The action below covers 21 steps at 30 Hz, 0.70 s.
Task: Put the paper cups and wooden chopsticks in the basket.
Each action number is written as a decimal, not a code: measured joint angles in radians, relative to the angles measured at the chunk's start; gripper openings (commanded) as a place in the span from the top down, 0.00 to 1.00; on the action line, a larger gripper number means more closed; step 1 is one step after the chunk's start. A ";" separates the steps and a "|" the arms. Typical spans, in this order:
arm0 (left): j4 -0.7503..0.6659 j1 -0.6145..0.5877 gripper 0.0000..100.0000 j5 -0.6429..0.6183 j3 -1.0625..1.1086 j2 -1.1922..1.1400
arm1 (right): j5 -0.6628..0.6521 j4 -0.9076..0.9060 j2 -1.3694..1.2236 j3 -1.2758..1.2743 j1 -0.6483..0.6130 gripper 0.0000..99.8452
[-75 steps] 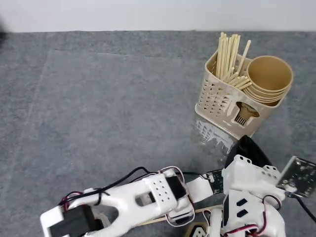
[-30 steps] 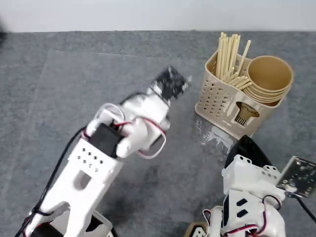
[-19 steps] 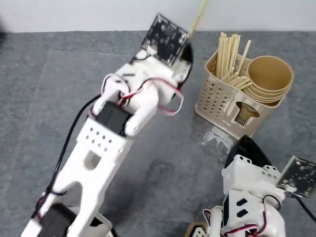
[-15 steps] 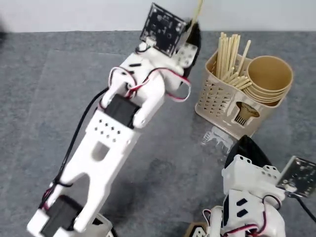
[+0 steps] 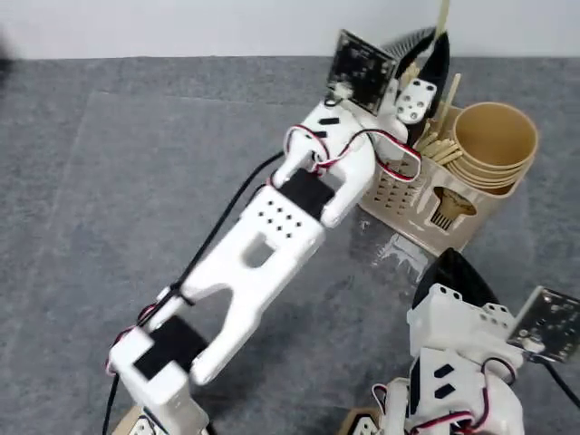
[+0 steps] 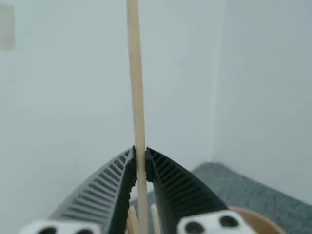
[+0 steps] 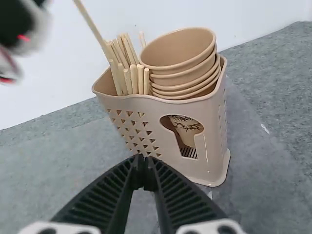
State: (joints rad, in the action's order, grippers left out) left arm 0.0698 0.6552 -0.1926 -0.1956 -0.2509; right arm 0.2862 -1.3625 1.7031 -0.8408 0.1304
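Note:
A beige perforated basket [image 5: 403,186] [image 7: 161,126] stands at the back right of the mat. It holds a stack of paper cups [image 5: 494,145] [image 7: 180,58] and a bundle of wooden chopsticks [image 5: 433,140] [image 7: 127,68]. My left gripper [image 5: 433,56] [image 6: 140,168] hangs over the basket's chopstick side, shut on one wooden chopstick [image 5: 441,20] [image 6: 137,97] that points up past its fingers. My right gripper [image 7: 144,179] is shut with nothing in it, low at the front right, facing the basket.
The left arm [image 5: 272,227] stretches diagonally across the grey mat [image 5: 181,199] from the front edge to the basket. The right arm's white body [image 5: 458,372] sits at the front right. A white wall [image 5: 181,27] runs behind the mat.
My left arm rose from the front of the table and swung to the back right, carrying the chopstick over the basket. The right arm stayed still.

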 measured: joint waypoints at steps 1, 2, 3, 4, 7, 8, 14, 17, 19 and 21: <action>-0.008 0.000 0.99 0.000 -0.003 -0.031 | 0.000 0.000 0.000 0.000 0.000 0.99; -0.011 -0.002 0.99 0.000 -0.006 -0.061 | 0.000 0.000 0.000 0.000 0.000 0.99; -0.011 -0.002 0.99 0.000 -0.006 -0.087 | 0.000 0.000 0.000 0.000 0.000 0.99; -0.011 -0.002 0.98 0.000 -0.006 -0.110 | 0.000 0.000 0.000 0.000 0.000 0.99; -0.011 -0.002 0.98 0.000 -0.006 -0.150 | 0.000 0.000 0.000 0.000 0.000 0.99; -0.009 -0.002 0.96 0.000 -0.006 -0.152 | 0.000 0.000 0.000 0.000 0.000 0.99; 0.169 0.002 0.87 -0.012 -0.032 -0.143 | 0.000 0.000 0.000 0.000 0.000 0.99; 0.276 0.000 0.87 -0.051 -0.035 -0.100 | 0.000 0.000 0.000 0.000 0.000 0.99; 0.331 -0.002 0.88 -0.060 -0.035 -0.061 | 0.000 0.000 0.000 0.000 0.000 0.99; 0.377 -0.002 0.88 -0.061 -0.035 -0.008 | 0.000 0.000 0.000 0.000 0.000 0.99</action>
State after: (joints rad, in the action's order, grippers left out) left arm 0.4473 0.6536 -0.2539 -0.2309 -0.2585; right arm 0.2862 -1.3625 1.7031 -0.8408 0.1304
